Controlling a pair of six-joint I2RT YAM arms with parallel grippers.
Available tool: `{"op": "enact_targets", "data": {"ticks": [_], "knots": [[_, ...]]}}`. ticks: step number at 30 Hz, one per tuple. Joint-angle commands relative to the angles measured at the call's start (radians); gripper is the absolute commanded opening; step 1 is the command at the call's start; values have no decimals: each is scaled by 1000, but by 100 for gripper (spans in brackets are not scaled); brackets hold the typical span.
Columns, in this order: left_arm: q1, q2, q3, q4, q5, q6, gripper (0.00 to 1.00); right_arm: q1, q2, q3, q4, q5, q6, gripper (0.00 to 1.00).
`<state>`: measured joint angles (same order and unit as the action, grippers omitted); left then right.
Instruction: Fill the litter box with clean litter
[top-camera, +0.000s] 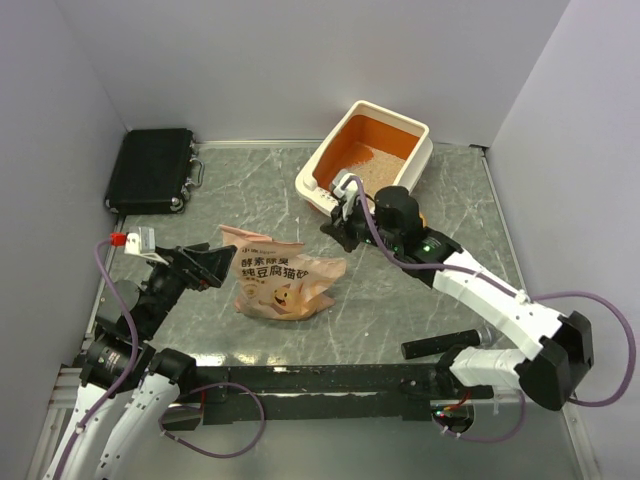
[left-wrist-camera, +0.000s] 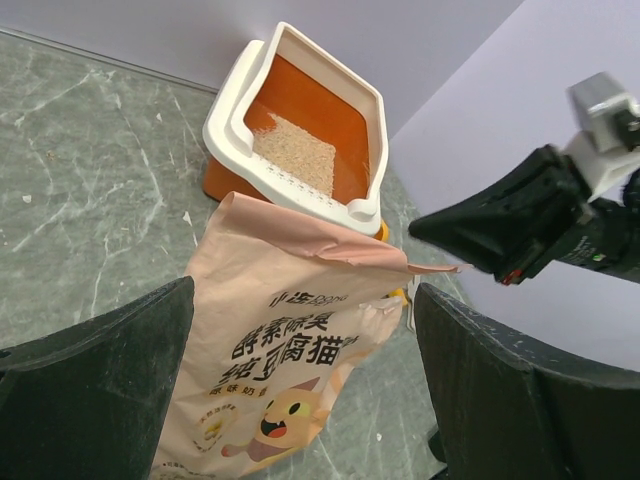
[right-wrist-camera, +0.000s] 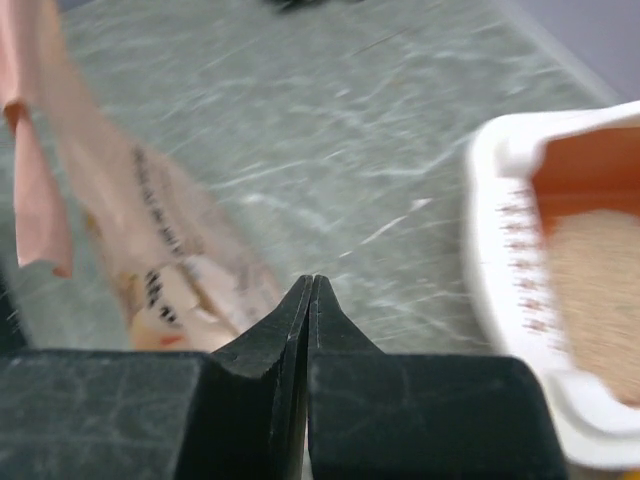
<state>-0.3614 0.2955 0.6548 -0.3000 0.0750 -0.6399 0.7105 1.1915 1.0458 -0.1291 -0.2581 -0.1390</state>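
The litter box, cream outside and orange inside, stands at the far right of the table with a patch of pale clean litter in it. It also shows in the left wrist view with the litter, and in the right wrist view. The peach-pink bag lies in the middle, its torn top towards the box. My left gripper is open, its jaws beside the bag's upper left edge without touching it. My right gripper is shut and empty, between bag and box.
A black case lies at the far left corner. Grey walls close in the table on three sides. A sliver of yellow-orange plastic peeks out behind the bag's right edge. The right arm's links lie along the near right.
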Motion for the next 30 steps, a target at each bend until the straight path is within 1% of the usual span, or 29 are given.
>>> {"op": "enact_targets", "data": {"ticks": [1, 3, 4, 6, 7, 11, 21, 30], "knots": [[-1, -7, -7, 15, 16, -3, 96, -81, 39, 14, 8, -381, 52, 0], [-2, -10, -11, 15, 16, -4, 96, -108, 52, 7, 6, -456, 58, 0], [-2, -10, -11, 13, 17, -6, 96, -118, 65, 0, 8, -518, 61, 0], [-2, -4, -12, 16, 29, -6, 96, -143, 77, -3, 14, -558, 61, 0], [-2, -4, -12, 18, 29, -7, 96, -147, 103, 11, 11, -614, 52, 0], [-2, 5, -11, 24, 39, -6, 96, -155, 204, 100, -81, -693, -2, 0], [-1, 5, -12, 29, 55, -4, 96, -148, 302, 118, -29, -733, 7, 0], [-2, 8, -12, 30, 58, -4, 96, -115, 326, 122, -30, -759, -14, 0]]}}
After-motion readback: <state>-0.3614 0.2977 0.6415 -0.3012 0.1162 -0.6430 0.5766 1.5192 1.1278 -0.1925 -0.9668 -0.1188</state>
